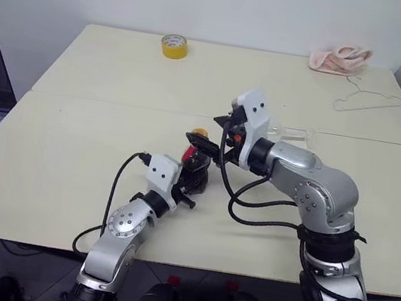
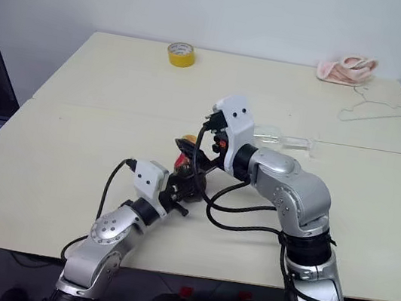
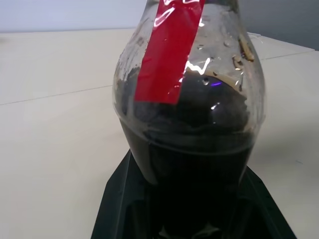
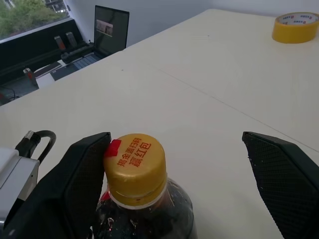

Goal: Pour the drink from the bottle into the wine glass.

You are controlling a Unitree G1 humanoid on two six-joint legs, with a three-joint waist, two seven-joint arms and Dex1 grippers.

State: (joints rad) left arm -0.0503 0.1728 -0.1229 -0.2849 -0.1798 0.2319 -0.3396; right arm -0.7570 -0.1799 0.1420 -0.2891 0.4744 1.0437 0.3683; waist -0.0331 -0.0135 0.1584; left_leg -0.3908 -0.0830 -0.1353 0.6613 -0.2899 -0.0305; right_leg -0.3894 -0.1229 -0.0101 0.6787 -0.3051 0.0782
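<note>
left gripper [image 1: 189,182] clamped on bottle [image 3: 187,119], dark drink [image 3: 194,164] half full; right gripper [image 4: 182,164] spread wide around yellow-orange cap [image 4: 135,167].

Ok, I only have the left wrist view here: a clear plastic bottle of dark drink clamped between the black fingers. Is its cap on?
Observer: Yes, the squat clear plastic bottle has its yellow-orange cap on.
Operator: Where is the other gripper?
Observer: The right gripper is at the cap. Its fingers are wide open on either side, one close against the cap and the other well apart.
Operator: And the glass?
Observer: The clear stemmed wine glass is just beyond the right gripper. It looks to be lying on its side, and I see no dark drink in it.
</note>
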